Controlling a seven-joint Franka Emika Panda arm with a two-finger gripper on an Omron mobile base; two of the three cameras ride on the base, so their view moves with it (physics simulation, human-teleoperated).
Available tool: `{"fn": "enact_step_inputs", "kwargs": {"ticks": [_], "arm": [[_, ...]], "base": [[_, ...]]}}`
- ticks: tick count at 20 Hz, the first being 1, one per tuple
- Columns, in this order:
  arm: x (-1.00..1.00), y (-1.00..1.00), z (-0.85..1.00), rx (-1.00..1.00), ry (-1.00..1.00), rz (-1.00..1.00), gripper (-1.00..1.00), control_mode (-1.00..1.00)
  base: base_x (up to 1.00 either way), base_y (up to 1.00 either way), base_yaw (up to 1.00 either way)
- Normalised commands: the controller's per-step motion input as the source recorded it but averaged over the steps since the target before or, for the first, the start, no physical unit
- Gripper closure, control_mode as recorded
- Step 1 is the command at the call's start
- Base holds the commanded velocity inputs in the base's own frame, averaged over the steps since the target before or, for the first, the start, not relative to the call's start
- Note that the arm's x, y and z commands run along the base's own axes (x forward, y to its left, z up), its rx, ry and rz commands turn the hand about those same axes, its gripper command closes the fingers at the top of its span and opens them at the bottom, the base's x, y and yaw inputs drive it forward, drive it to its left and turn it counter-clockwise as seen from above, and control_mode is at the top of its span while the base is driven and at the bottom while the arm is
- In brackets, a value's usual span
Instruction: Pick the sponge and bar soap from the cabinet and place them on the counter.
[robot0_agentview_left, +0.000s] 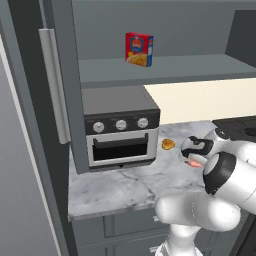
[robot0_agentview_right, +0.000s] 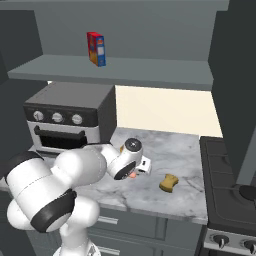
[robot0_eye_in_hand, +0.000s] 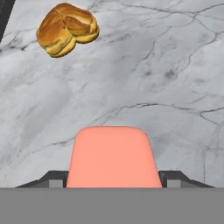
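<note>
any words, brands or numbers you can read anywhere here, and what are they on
Nothing can be read.
Red and yellow box on the cabinet shelf: printed front, blurred, no legible letters; its side in the right base view is also unreadable.
Toaster oven: three knobs, no legible markings.
Stove knobs: no readable signs.

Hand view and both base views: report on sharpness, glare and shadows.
Hand view: bar soap flat-coloured, soft-edged, no glare; glossy highlights on the orange-yellow lump. Left base view: coarse, pixelated, toaster oven evenly lit. Right base view: counter without hard shadows.
</note>
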Motion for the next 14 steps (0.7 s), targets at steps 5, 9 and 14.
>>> {"fn": "enact_step_inputs", "kwargs": {"ticks": [5,9,14], "arm": [[0.05,0.06,-0.08,0.0,0.0,0.0,-1.0,-1.0],[0.0,0.03,0.0,0.0,0.0,0.0,-1.0,-1.0],[0.0,0.02,0.02,0.0,0.0,0.0,-1.0,-1.0]], "base": [[0.0,0.0,0.0],[0.0,0.0,0.0],[0.0,0.0,0.0]]}}
